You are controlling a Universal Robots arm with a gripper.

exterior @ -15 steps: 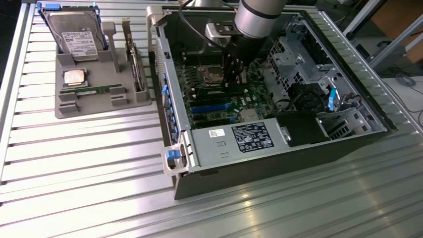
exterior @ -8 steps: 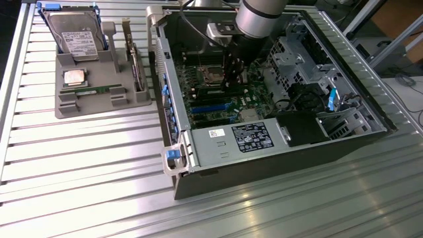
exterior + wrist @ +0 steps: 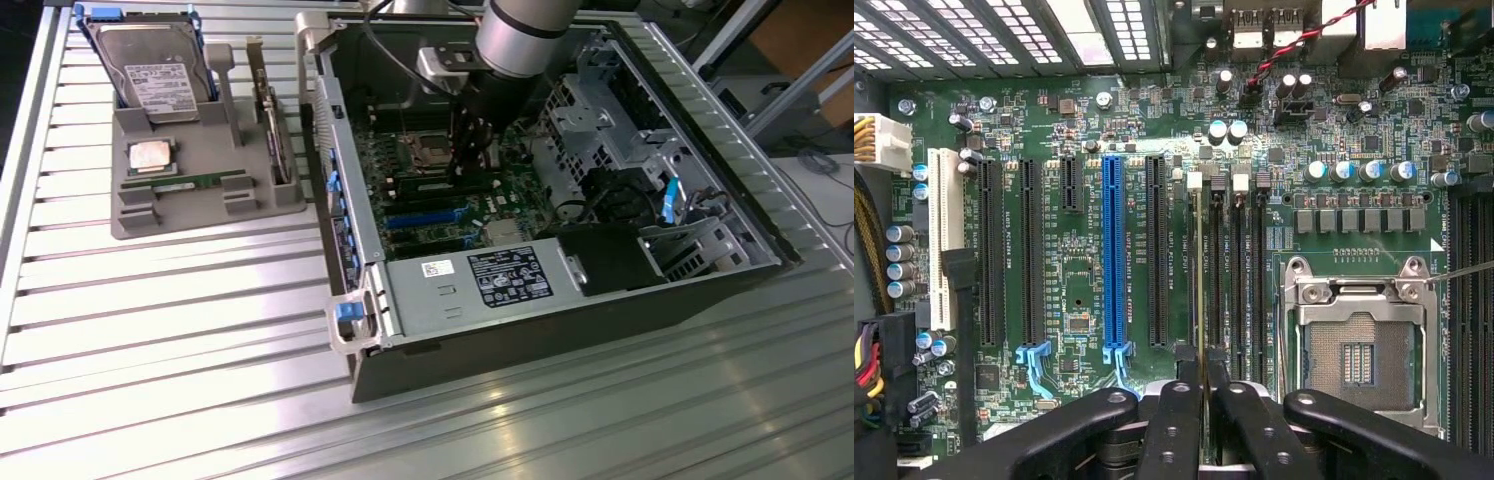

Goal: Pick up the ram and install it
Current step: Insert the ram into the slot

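We see the arm's black end effector [image 3: 470, 150] lowered inside the open grey metal computer case [image 3: 400, 300], over the green motherboard [image 3: 1094, 130]. In the wrist view its black fingers [image 3: 1172, 430] are drawn in narrow around a long, thin green circuit-board ram stick [image 3: 1200, 300], seen edge-on as a fine line running over the row of black memory slots [image 3: 1239, 270] beside the empty silver processor socket [image 3: 1359, 345]. We judge the stick is being seated: it should stay upright and parallel to its slot and be pressed straight down with even force along its length, since a tilt could jam one end; we cannot tell whether it already touches the slot. Close around it are the socket frame on one side and, on the other, a long black expansion slot [image 3: 1157, 250] and a blue expansion slot [image 3: 1113, 250], with small capacitors [image 3: 1219, 130] near the slot ends, so there is little room to drift sideways. On the ribbed metal tabletop [image 3: 160, 330], near its far corner at the exterior view's left, a grey plastic parts holder [image 3: 200, 215] carries a silver hard drive with a white label [image 3: 154, 65], a square silver processor chip [image 3: 150, 155] and a second green ram stick [image 3: 187, 184] lying flat, well apart from the case.
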